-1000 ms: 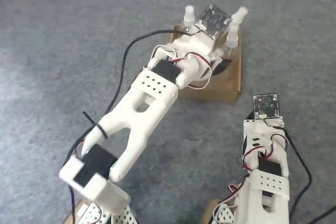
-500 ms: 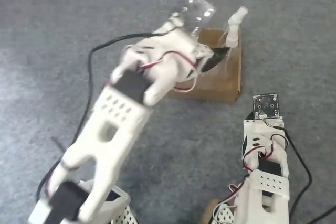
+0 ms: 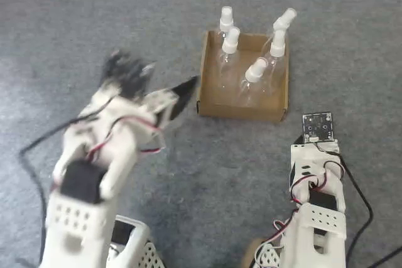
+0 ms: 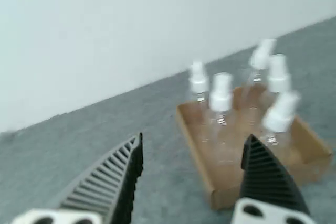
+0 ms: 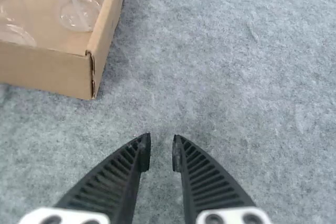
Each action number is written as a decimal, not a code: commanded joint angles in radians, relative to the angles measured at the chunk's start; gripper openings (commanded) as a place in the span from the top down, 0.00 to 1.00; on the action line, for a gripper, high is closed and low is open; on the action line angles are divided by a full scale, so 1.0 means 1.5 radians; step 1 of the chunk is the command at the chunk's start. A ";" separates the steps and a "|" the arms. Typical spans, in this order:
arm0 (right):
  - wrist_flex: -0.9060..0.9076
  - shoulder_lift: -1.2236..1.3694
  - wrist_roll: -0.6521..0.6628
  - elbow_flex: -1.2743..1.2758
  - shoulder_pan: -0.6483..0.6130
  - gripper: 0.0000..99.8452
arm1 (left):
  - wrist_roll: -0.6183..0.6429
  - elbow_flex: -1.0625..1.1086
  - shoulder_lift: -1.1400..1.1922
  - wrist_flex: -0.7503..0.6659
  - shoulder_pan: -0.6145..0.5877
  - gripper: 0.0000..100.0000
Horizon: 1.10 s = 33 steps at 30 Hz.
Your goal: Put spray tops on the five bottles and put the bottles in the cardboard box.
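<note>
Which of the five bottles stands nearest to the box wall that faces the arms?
The bottle right of the middle of the cardboard box, alone in front. The other four stand behind it in two pairs, nearer the far wall.

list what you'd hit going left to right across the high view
left gripper, open over the carpet → cardboard box with the bottles standing in it → right arm's wrist camera
</note>
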 commanded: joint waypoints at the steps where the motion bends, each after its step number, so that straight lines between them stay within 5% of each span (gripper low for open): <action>1: -0.002 -0.017 -0.011 0.012 -0.008 0.95 | -0.006 0.101 -0.162 -0.016 -0.124 0.72; 8: 0.114 -0.017 -0.013 -0.066 -0.043 0.95 | -0.006 0.272 -0.358 -0.015 -0.261 0.82; 13: 0.261 -0.017 -0.014 -0.140 -0.091 0.95 | -0.005 0.369 -0.481 -0.015 -0.282 0.87; 19: 0.298 -0.030 -0.013 -0.158 -0.090 0.95 | -0.005 0.470 -0.542 -0.017 -0.279 0.87; 28: 0.520 -0.329 -0.008 -0.139 -0.094 0.95 | -0.006 0.575 -0.540 -0.023 -0.278 0.87; 33: 0.592 -0.503 0.053 -0.055 -0.094 0.95 | -0.005 0.673 -0.535 -0.108 -0.278 0.87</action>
